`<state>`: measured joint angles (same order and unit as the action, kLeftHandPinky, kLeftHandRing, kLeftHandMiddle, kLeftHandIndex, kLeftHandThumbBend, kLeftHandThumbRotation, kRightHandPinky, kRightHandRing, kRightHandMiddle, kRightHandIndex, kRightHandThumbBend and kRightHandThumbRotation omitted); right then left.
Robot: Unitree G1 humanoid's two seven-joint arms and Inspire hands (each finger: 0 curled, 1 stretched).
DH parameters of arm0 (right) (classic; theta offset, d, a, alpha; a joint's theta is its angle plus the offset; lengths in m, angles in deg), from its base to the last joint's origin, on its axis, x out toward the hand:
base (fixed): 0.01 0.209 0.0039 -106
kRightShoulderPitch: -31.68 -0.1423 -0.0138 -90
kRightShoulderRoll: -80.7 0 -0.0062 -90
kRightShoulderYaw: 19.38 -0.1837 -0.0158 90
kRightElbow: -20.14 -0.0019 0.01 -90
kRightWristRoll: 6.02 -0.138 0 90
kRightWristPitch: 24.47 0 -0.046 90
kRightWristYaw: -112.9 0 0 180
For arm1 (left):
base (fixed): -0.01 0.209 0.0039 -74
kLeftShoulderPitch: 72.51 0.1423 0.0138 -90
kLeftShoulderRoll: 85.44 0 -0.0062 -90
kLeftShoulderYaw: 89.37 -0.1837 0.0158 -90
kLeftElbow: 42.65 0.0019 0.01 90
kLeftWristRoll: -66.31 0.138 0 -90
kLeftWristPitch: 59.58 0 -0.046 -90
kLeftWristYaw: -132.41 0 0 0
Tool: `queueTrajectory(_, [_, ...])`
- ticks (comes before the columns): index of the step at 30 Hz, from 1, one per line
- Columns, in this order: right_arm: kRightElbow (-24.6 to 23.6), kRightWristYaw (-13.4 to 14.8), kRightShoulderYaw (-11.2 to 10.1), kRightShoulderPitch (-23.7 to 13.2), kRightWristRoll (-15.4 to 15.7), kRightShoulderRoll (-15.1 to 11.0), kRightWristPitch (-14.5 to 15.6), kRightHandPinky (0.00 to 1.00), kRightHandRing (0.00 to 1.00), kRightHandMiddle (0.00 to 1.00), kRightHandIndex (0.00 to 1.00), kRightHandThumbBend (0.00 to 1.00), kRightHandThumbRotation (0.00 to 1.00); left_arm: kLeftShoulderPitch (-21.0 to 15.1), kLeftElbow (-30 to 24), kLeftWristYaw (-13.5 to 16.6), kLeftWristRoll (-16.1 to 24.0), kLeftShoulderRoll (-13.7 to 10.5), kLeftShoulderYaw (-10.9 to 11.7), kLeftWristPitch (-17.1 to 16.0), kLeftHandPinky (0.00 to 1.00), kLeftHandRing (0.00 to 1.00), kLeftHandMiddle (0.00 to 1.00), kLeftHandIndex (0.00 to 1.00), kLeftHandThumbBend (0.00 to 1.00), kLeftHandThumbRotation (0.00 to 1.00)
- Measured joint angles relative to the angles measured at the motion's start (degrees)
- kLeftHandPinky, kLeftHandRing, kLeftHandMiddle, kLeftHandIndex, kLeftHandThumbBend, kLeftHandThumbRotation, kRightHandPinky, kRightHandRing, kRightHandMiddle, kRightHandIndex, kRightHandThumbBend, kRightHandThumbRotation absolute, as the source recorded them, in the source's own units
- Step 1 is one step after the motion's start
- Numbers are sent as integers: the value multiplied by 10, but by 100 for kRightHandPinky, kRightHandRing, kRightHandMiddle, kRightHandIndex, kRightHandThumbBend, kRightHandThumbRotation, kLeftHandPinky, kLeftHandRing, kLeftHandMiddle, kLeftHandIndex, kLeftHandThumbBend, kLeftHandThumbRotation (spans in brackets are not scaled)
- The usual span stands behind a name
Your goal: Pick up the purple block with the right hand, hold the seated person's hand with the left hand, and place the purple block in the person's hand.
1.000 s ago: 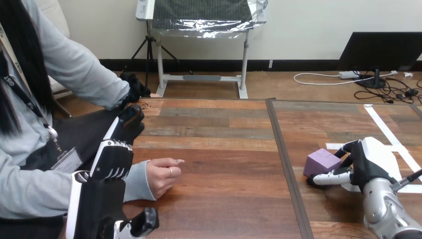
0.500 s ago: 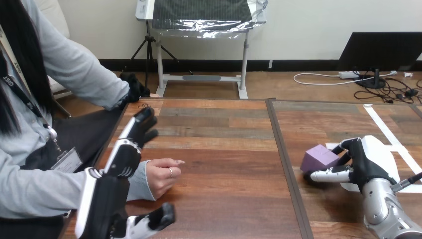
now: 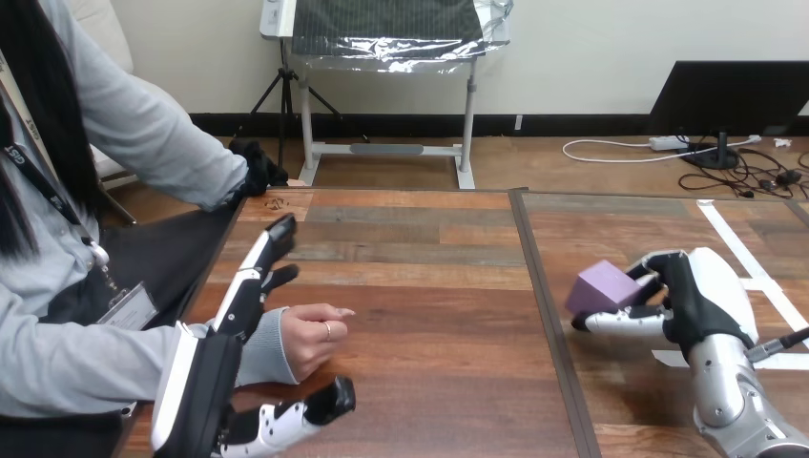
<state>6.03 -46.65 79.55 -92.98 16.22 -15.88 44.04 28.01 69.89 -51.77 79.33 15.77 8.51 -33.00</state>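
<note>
Lifted since 1 s ago, the purple block [image 3: 601, 286] hung tilted over the table [image 3: 429, 286] — clamped in the right hand's [image 3: 692, 305] curled fingers. It looked light and rigid, best gripped on flat faces. The left hand [image 3: 215, 382] was spread open beside the person's hand [image 3: 310, 339].

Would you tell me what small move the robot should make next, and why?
Probably carry the purple block further left, keeping the left hand open: its fingers are straight beside the wrist and its thumb stands apart, gripping nothing, while the right hand has the purple block pinched.
</note>
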Motion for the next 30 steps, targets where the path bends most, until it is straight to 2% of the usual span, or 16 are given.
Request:
queueTrajectory(21, [-36,-6,-2,12,-17,14,-34,6,11,17,22,38,0,25,-114,43,111,-49,12,135,98,100,100,100,100,56])
queueTrajectory(30, [-51,-19,-5,24,-24,24,-53,6,11,17,21,37,0,31,-137,68,182,-75,16,185,96,100,100,99,100,56])
